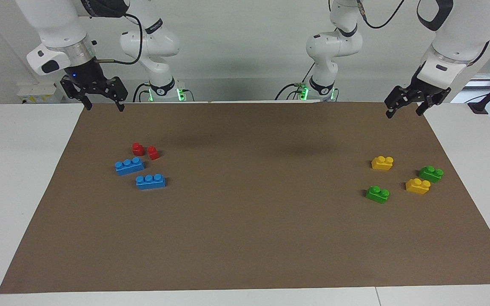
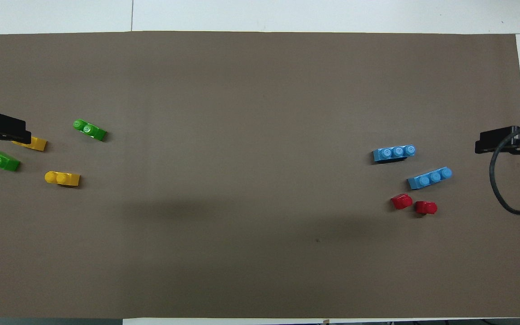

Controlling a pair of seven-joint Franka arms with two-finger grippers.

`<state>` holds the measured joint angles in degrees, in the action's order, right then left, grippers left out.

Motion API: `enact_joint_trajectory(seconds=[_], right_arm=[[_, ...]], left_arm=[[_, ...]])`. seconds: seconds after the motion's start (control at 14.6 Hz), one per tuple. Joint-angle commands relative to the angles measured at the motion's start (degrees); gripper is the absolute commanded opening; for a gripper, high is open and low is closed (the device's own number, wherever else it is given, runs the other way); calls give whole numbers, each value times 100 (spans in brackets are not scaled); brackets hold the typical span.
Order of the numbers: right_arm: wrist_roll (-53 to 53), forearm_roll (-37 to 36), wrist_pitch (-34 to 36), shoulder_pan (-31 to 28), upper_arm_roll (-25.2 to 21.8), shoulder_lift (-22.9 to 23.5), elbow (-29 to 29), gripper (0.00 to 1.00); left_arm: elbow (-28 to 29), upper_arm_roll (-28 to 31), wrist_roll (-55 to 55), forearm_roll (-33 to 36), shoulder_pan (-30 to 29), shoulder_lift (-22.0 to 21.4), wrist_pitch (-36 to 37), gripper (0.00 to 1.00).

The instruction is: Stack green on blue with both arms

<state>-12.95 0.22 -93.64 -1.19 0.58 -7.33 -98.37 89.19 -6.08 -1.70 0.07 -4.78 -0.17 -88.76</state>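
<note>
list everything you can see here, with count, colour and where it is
blue bricks: 2, blue, side by side toward the right arm's end
red bricks: 2, red, just nearer the robots than the blue ones
green bricks: 2, green, toward the left arm's end
yellow bricks: 2, yellow, among the green ones
mat: 1, brown, covering the table
left tool: 1, black, open, raised over its mat corner
right tool: 1, black, open, raised over its mat corner
</note>
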Motion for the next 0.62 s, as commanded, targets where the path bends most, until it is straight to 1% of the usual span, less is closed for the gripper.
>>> enact_joint_trajectory(seconds=[0.0, 0.14, 0.34, 0.55], right_arm=[[-1686, 109, -199, -39, 48, 64, -95, 100], [-2848, 704, -242, -127, 30, 283, -60, 99], [-4080, 1312, -286, -346, 30, 609, -7, 99], [-4558, 1831, -234, -645, 30, 1223, 212, 99]], left_arm=[[55, 28, 20, -42, 12, -115, 87, 100], [229, 19, 11, -42, 21, -220, 96, 100], [275, 11, 3, -51, 29, -264, 104, 100], [292, 11, 20, -51, 56, -273, 139, 100]])
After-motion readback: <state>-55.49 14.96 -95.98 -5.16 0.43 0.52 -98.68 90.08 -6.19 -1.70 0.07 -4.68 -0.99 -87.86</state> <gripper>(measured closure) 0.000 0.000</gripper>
